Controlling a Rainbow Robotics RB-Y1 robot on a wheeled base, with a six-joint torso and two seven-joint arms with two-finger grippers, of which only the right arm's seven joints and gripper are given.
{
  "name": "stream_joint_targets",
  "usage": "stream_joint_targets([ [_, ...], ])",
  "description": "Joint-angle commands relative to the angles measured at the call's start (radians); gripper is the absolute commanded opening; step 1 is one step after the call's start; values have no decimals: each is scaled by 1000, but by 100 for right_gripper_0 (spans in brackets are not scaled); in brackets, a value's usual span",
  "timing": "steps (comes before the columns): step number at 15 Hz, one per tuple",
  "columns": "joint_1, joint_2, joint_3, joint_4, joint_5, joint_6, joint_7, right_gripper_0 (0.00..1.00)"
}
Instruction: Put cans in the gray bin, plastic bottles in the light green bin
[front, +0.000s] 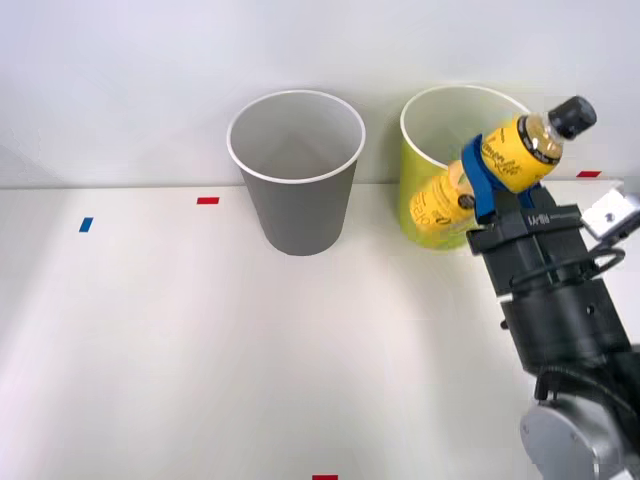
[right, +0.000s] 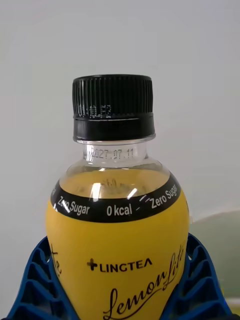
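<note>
Jaws of the right gripper (front: 497, 172) clenched on the plastic bottle (front: 500, 165), blue ribbed fingers (right: 32, 282) pressed against both sides of its yellow label. Bottle held clear of the bench (front: 150, 350), tilted, black cap (front: 573, 116) pointing up and to the robot's right, base toward the robot's left. Wrist view: cap ridged and screwed on, clear neck with a printed date, golden liquid in the shoulder, black band reading "Zero Sugar 0 kcal", then yellow label with "LINGTEA" and script lettering.

Bottle sits in front of the light green bin (front: 430, 215) in the front view, its lower end overlapping the bin's yellow-green wall, its cap end past the white rim on the robot's right. Whether bottle touches bin: cannot tell. Bin's pale inside visible.

Gray bin (front: 296, 190) stands upright just beside the green one, on the robot's left of it, white rim, the two close but apart.

Small red tape mark (front: 207, 200) and blue tape mark (front: 86, 224) on the white bench, left of the gray bin.
</note>
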Motion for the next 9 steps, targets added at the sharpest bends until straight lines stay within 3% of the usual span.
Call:
stream_joint_targets([
  [1, -140, 81, -124, -7, 26, 208, -21, 0],
  [5, -317, 146, -259, 1, 47, 529, -7, 0],
  [9, -490, 132, -274, 234, 66, 486, 10, 0],
])
